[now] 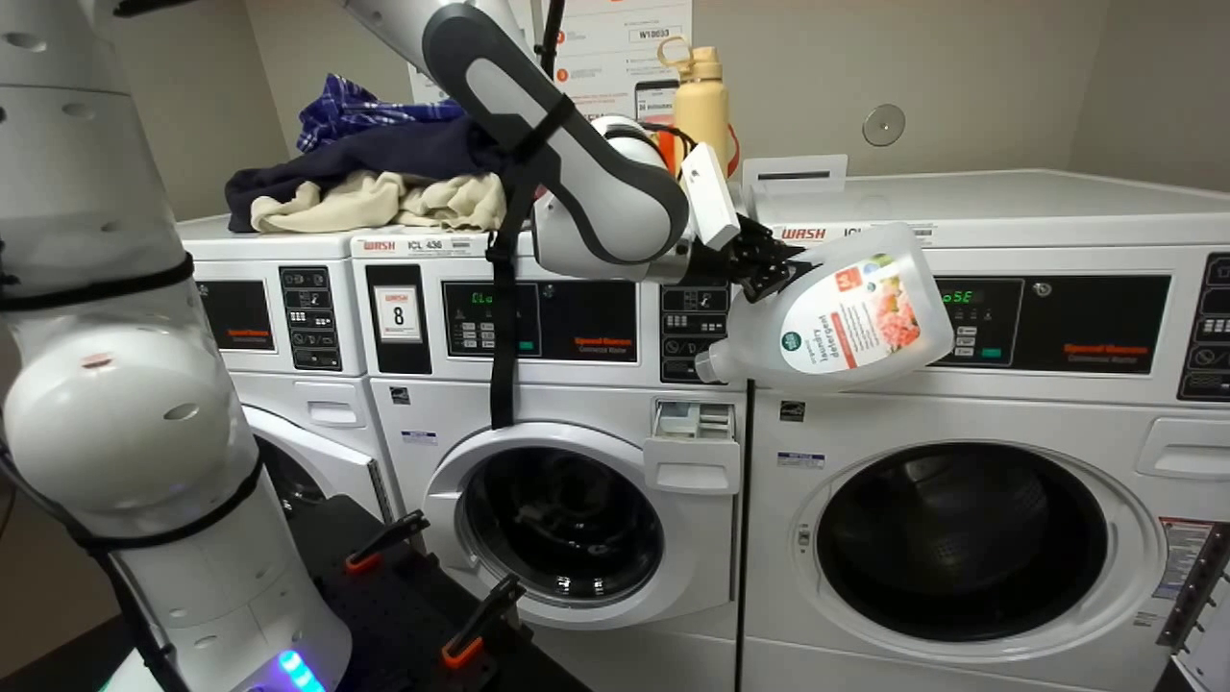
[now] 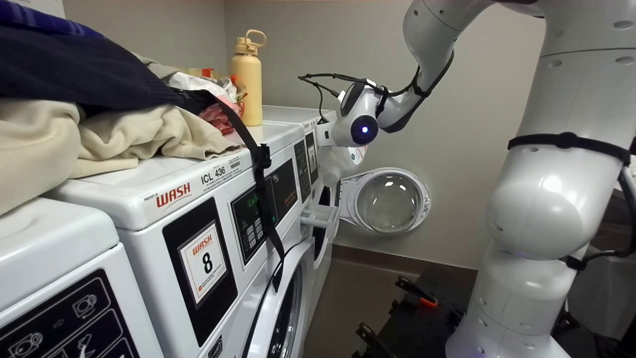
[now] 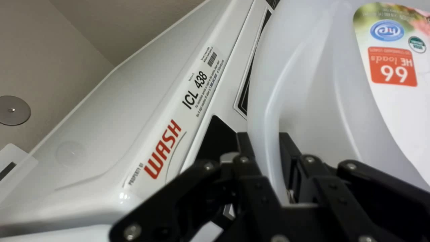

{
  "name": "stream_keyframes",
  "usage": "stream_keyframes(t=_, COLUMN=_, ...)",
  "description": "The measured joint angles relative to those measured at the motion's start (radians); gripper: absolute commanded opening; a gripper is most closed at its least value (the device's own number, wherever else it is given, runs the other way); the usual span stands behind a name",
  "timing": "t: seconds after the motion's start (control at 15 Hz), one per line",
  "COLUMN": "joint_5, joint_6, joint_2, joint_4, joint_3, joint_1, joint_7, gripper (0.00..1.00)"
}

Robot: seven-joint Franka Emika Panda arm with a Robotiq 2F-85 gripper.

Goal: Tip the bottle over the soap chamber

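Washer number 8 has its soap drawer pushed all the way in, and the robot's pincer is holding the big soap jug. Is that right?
Not quite: the soap drawer is pulled out, not pushed in, as both exterior views show. The pincer is holding the big soap jug, just as you said.

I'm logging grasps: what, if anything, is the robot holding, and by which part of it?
The white detergent jug, by its moulded handle: in the wrist view, the fingers clasp it from both sides.
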State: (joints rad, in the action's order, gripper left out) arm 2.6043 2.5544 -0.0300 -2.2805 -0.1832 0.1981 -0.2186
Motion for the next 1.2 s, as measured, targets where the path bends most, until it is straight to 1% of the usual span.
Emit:
stream_keyframes(t=0.53, joint_5=-0.003, joint_6=-0.010, joint_2=0.000, joint_4=-0.012, joint_3=-0.011, joint_1=0.008, joint_7=-0.004, gripper=0.06)
stream_keyframes(t=0.73, joint_5=-0.070, joint_6=0.018, joint_2=0.001, joint_4=-0.009, joint_3=-0.031, joint_1=0.023, joint_7=-0.003, gripper=0.06)
stream_keyframes(t=0.87, joint_5=-0.153, joint_6=0.070, joint_2=0.009, joint_4=-0.003, joint_3=-0.047, joint_1=0.036, joint_7=0.007, gripper=0.06)
stream_keyframes(t=0.93, joint_5=-0.215, joint_6=0.108, joint_2=0.016, joint_4=0.002, joint_3=-0.055, joint_1=0.044, joint_7=0.030, gripper=0.06)
stream_keyframes(t=1.07, joint_5=-0.370, joint_6=0.196, joint_2=0.031, joint_4=0.018, joint_3=-0.076, joint_1=0.058, joint_7=0.106, gripper=0.06)
stream_keyframes(t=1.2, joint_5=-0.559, joint_6=0.270, joint_2=0.045, joint_4=0.030, joint_3=-0.098, joint_1=0.074, joint_7=0.225, gripper=0.06)
